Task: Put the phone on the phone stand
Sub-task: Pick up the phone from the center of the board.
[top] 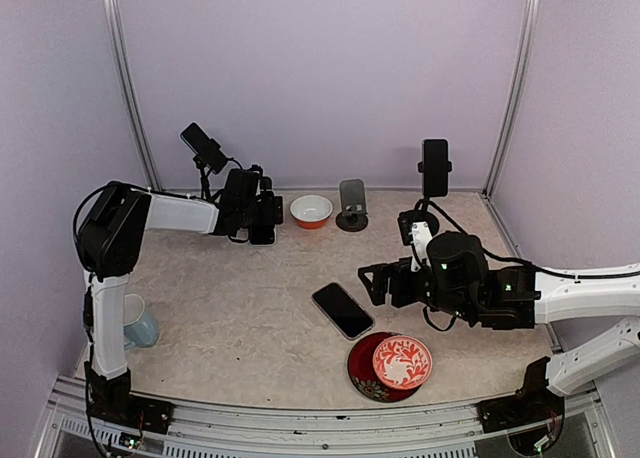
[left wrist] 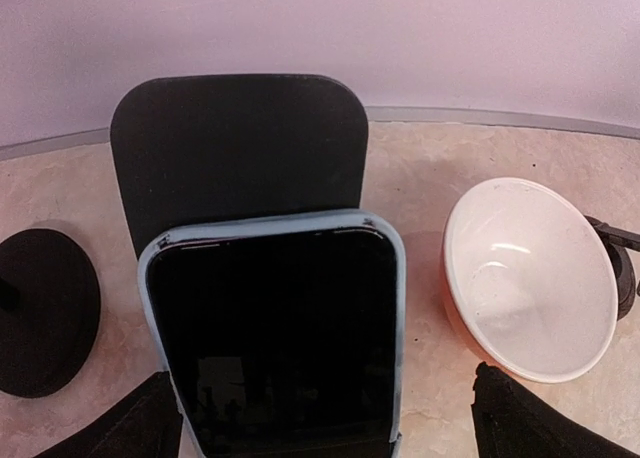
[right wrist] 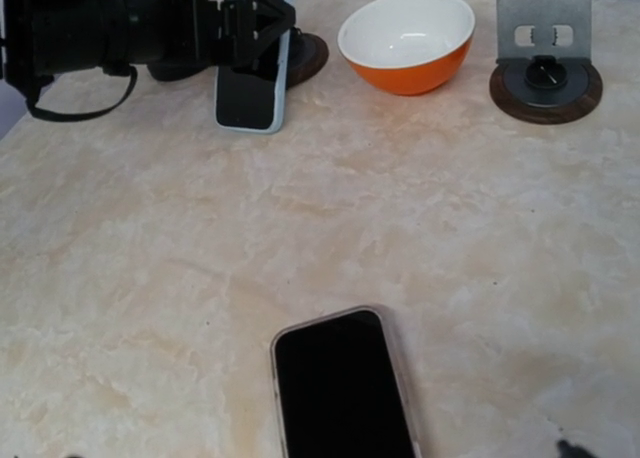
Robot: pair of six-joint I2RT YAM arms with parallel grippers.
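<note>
phone (top: 342, 310) flat on table (top: 250, 298), bowl (top: 311, 211) left of stand (top: 352, 205)

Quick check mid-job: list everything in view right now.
Cased phone: 1, black, light-blue case, back left, leaning upright.
Black stand: 1, black, directly behind that phone.
Bare phone: 1, black, flat mid-table.
Metal stand: 1, grey, back centre.
Bowl: 1, orange, white inside, back centre.
Red dishes: apparently 2, stacked, near edge.
Mug: 1, pale blue, left edge.
Pole-mounted phones: 2, black, rear.
Left end effector: 1, black, open, astride the leaning phone.
Right end effector: 1, black, open, beside the flat phone.
</note>
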